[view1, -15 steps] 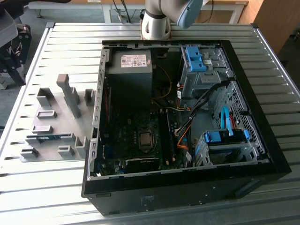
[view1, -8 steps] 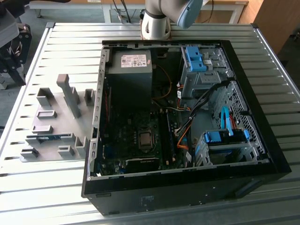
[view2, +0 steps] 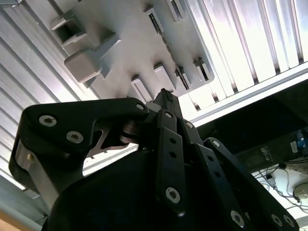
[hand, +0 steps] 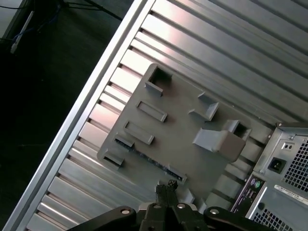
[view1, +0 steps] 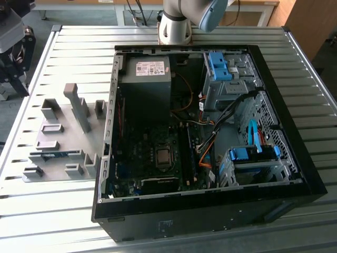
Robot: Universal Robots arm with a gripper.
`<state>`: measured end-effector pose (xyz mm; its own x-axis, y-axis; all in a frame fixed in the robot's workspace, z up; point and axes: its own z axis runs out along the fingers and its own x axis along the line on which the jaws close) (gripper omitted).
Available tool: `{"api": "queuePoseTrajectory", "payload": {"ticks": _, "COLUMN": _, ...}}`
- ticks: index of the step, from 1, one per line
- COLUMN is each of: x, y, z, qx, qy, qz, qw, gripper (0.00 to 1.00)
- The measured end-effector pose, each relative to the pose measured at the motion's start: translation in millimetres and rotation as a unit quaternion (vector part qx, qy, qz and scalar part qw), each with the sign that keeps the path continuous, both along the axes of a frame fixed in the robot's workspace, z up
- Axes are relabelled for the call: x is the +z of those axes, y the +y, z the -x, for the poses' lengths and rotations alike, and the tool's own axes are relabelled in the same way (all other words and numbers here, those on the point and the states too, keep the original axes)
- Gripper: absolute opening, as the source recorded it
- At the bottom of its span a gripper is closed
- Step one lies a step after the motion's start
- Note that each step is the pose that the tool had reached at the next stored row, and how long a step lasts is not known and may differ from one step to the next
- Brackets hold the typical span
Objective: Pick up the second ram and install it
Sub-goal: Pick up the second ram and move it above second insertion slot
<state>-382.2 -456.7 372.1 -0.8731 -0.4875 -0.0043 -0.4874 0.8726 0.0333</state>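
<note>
Exterior view: an open computer case (view1: 210,219) lies on its side on the ribbed metal table (view1: 79,47). The arm's base (view1: 176,23) stands at 12 o'clock from the case. A grey fixture plate (view1: 66,139) with raised blocks lies flat on the table at 9 o'clock from the case, just beside its wall.

The second ram (view1: 55,154) is a thin blue-green stick. It stands on edge in a low holder at about 7 o'clock on the plate, its length running from 9 to 3 o'clock. It is not in the case. A tall grey block (view1: 79,108) stands upright on the plate at 1 o'clock from the stick, apart from it.

Inside the case, the power supply (view1: 146,79) sits at 11 o'clock and the processor socket (view1: 164,156) near the middle of the board. Long dark memory slots (view1: 187,155) run at 3 o'clock of the socket; whether a stick is seated there cannot be made out.

First wrist view: the claw (hand: 166,185) hangs high over the fixture plate (hand: 183,125), toward the side away from the case. Its fingertips are together and hold nothing. The second ram (hand: 149,159) shows as a narrow dark strip between two end holders, well below the fingertips and clear of them.

Second wrist view: the claw (view2: 166,96) is seen from behind, its dark linkage drawn in and its tips meeting over the plate (view2: 130,43).
</note>
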Motion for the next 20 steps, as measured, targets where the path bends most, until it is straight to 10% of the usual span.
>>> {"api": "queuePoseTrajectory", "payload": {"ticks": 20, "x": -3.4, "y": -0.1, "z": 4.2, "qx": 0.119, "qy": 0.0001, "qz": 0.0001, "qw": 0.9929, "gripper": 0.10}}
